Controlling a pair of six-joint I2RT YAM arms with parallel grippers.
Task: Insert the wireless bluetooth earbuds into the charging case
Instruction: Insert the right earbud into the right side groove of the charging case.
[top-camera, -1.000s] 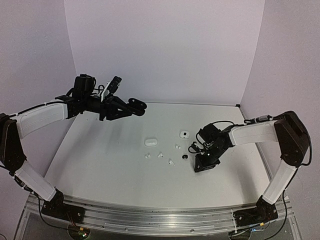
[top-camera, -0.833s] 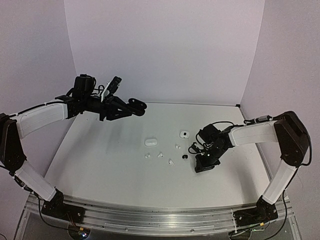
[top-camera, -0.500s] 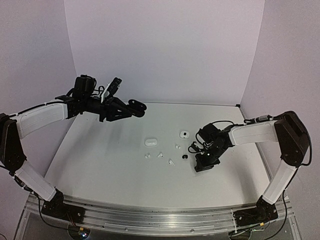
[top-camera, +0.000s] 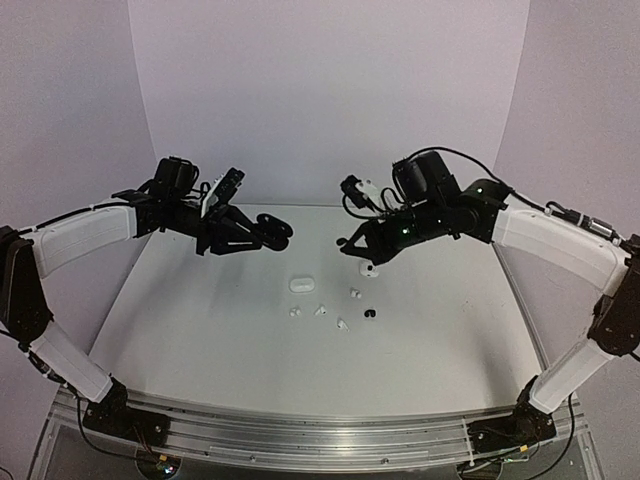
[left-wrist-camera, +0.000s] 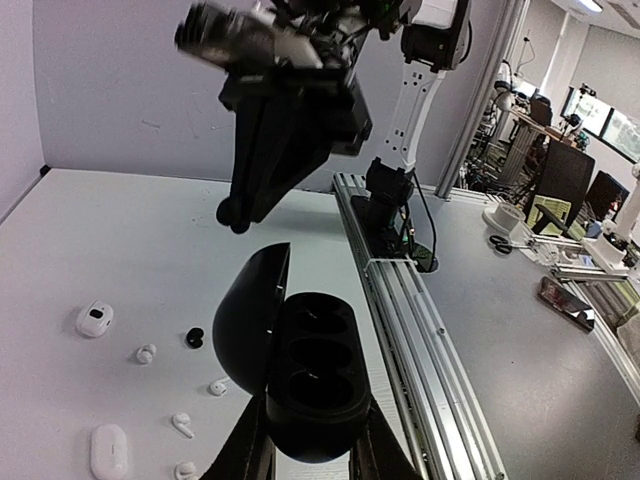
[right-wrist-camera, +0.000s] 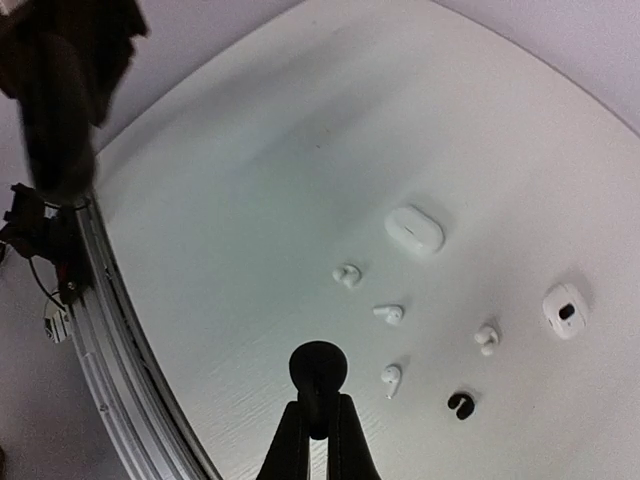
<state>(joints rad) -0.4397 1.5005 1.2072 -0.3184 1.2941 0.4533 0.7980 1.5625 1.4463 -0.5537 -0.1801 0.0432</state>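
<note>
My left gripper is shut on an open black charging case and holds it high above the table's back left. In the left wrist view the case shows empty wells, its lid open to the left, the gripper shut on its sides. My right gripper is raised facing it, shut on a black earbud between its fingertips. On the table lie another black earbud and several white earbuds.
A white oval case and a small white case lie mid-table by the buds. The right gripper hangs just beyond the black case in the left wrist view. The aluminium rail runs along the near edge.
My right arm has lifted from the table at the right and swung up and left, carrying a black earbud toward the held case. My left gripper with the case has dipped slightly.
</note>
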